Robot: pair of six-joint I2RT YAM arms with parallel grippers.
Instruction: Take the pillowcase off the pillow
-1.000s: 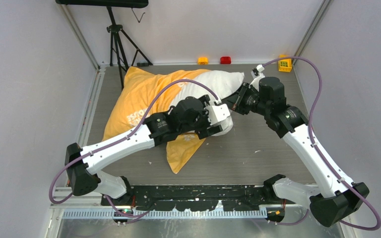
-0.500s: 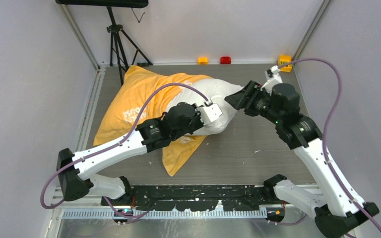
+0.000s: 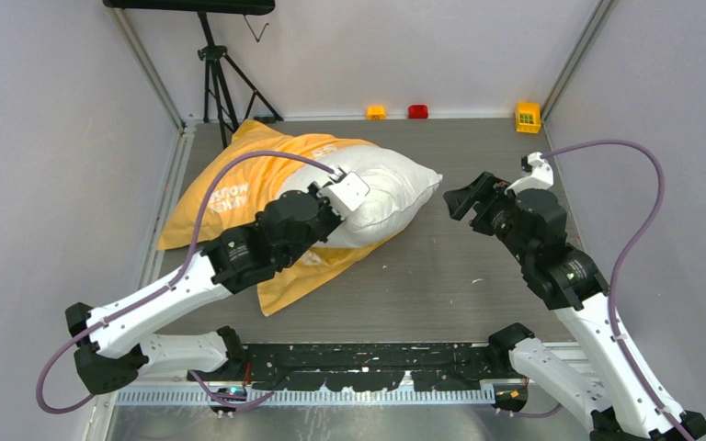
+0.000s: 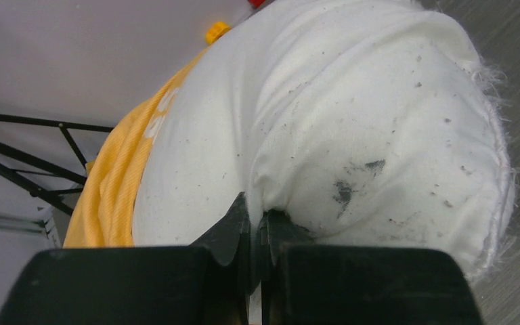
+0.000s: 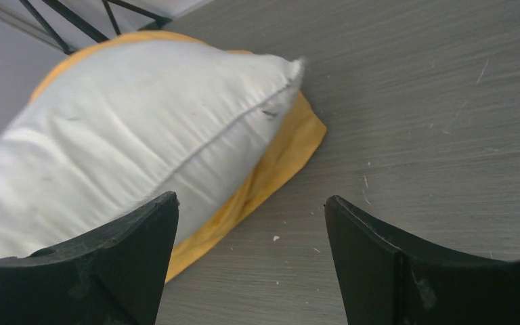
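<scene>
One grey table (image 3: 460, 266) is carrying everything, and its near edge is showing between the arm bases. On its far left part the white pillow (image 3: 391, 184) is lying with its right half sticking out of the orange-yellow pillowcase (image 3: 230, 188). The left half is still staying inside the fabric, so its outline is not showing. The left arm (image 3: 193, 276) is reaching over the middle of the pillow in the top view and is covering the line where the pillowcase mouth is ending. A pointed flap of the pillowcase is spreading on the table under the pillow, toward the near side. The white print on the fabric is lying fairly flat at the left and is partly readable.

The left gripper (image 4: 254, 217) is pinching a fold of the white pillow (image 4: 352, 101) cloth, its jaws almost touching each other. In the top view its fingers are hiding under the wrist. The left wrist view is also cutting off the pillowcase (image 4: 108, 183) at the bottom.

The right gripper (image 3: 460, 195) is hanging near the pillow's right corner, apart from it, with jaws spread wide and nothing between them. Its wrist view is showing the pillow (image 5: 108, 135) corner and a strip of pillowcase (image 5: 271, 169) under it, partly behind one finger (image 5: 128, 250).

A black tripod (image 3: 216, 83) is standing behind the table's far left corner, its top cut off. By the far edge a small yellow block (image 3: 376, 112), a red block (image 3: 417, 111) and a yellow-green block (image 3: 528, 117) are sitting; their details are too small to tell.
</scene>
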